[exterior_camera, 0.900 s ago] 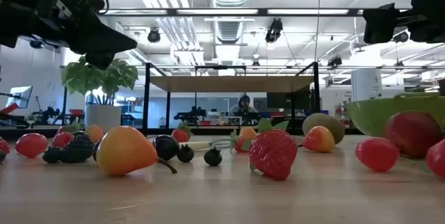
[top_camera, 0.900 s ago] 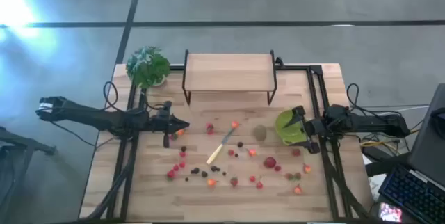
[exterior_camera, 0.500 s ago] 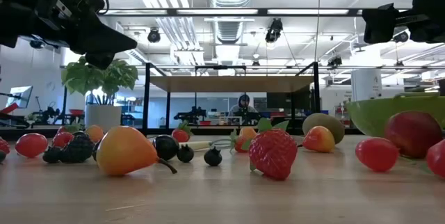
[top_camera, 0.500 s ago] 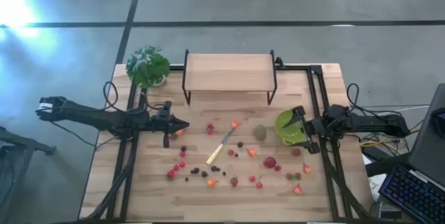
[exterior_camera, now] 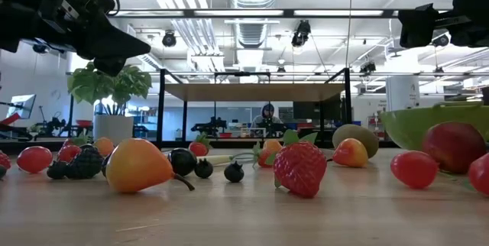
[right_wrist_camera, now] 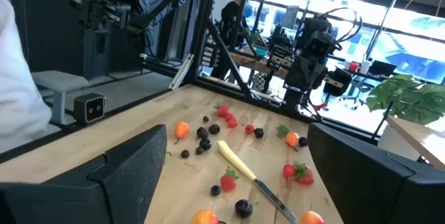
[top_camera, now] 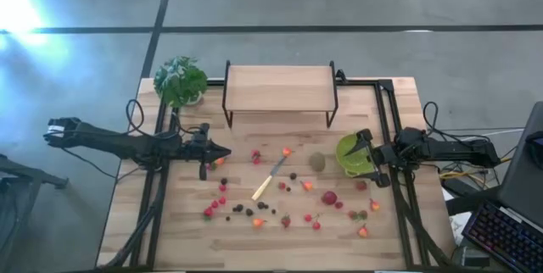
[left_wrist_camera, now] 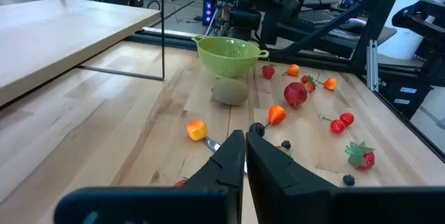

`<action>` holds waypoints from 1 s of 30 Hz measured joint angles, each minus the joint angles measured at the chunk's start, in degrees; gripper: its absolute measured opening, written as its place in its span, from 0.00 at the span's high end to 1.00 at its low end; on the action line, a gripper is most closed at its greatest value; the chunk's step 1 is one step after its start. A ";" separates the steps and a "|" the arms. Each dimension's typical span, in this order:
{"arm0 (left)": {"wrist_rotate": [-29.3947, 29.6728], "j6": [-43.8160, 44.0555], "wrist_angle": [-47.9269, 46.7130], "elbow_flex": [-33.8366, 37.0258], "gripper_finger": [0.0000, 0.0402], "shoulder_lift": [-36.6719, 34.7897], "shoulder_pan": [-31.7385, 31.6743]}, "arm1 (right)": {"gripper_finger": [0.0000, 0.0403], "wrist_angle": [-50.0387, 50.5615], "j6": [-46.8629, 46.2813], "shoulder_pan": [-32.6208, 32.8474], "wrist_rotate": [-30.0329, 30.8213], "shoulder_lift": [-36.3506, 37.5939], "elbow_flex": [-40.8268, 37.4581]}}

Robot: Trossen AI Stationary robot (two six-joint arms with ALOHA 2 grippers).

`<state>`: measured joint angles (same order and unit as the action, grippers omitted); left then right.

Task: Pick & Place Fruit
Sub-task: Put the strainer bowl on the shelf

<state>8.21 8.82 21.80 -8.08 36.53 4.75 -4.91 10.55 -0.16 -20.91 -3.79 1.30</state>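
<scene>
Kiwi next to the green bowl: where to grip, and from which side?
Probably across the kiwi's short middle, coming straight down. It lies on its side, oval, on bare wood. The green bowl sits close on one side, so set the fingers clear of that gap.

Left gripper (top_camera: 222,153) closed, right gripper (top_camera: 363,155) agape.

A potted plant (top_camera: 181,80) stands at the table's (top_camera: 280,239) far left corner, a wooden shelf (top_camera: 279,87) at far centre. A green colander (top_camera: 347,153) sits right; a knife (top_camera: 269,180) lies mid-table. A person (exterior_camera: 267,114) sits beyond.
</scene>
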 joint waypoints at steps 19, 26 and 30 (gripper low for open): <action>0.00 0.00 0.00 0.00 0.95 0.00 0.00 | 0.11 -34.18 3.31 0.02 3.96 -1.81 0.12; 0.00 -0.01 -0.02 0.00 0.95 -0.01 0.00 | 0.15 -25.63 -10.89 -0.11 25.34 -10.06 8.21; 0.00 -0.02 -0.02 0.00 0.95 -0.02 0.00 | 0.18 -13.44 -16.06 -0.11 34.43 -16.50 15.02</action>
<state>8.21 8.80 21.78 -8.08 36.51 4.75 -18.34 -5.52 -0.27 13.53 -20.29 16.31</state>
